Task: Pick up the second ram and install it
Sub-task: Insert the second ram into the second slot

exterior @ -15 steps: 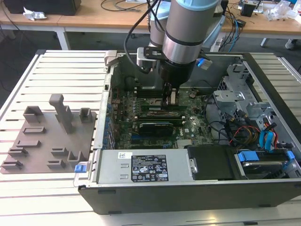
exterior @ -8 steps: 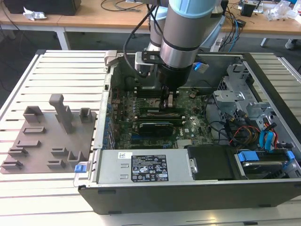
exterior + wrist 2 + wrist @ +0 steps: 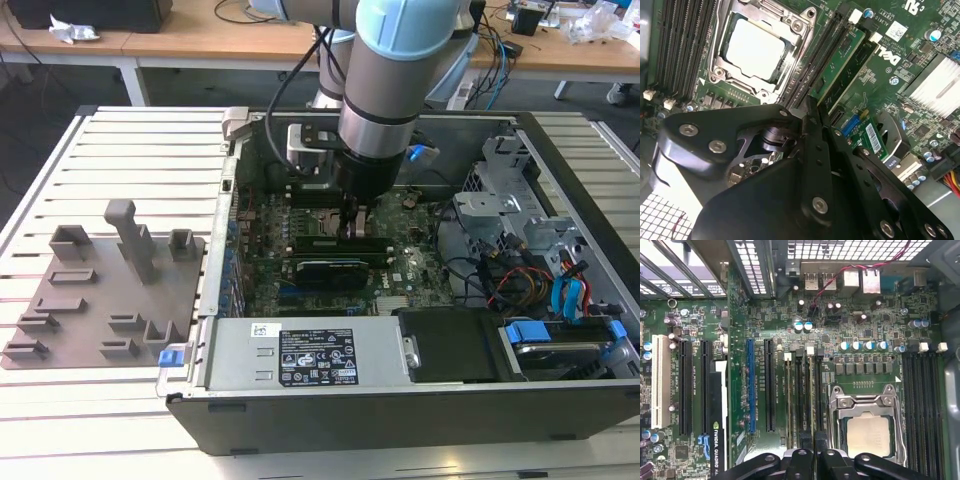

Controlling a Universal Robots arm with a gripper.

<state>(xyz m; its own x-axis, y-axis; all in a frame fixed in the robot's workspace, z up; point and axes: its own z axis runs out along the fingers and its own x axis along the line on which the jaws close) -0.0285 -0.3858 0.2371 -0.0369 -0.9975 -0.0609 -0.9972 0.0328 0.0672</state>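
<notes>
I am looking down on an open computer case, a grey sheet-metal box lying on a slatted white counter, with my arm reaching into it over the green motherboard. The end effector, black and built of bolted link plates, is sitting just beside the square CPU socket, on the side toward the expansion slots. In the second wrist view its fingers are drawn close together over the memory slots next to the socket, and I cannot tell whether they are pinching anything.

Beside the socket in that view, two long, narrow green sticks are standing in parallel black slots with white end clips. The one nearer the fingertips, which I take for the second ram, is running straight out from them; whether it is fully seated, I cannot tell. The socket itself is showing a dull silver lid framed by a bright steel bracket.

Beyond the case wall from the socket, a grey plastic tray with upright blocks is resting flat on the counter. A wide black card is lying across the board just beside the end effector.
</notes>
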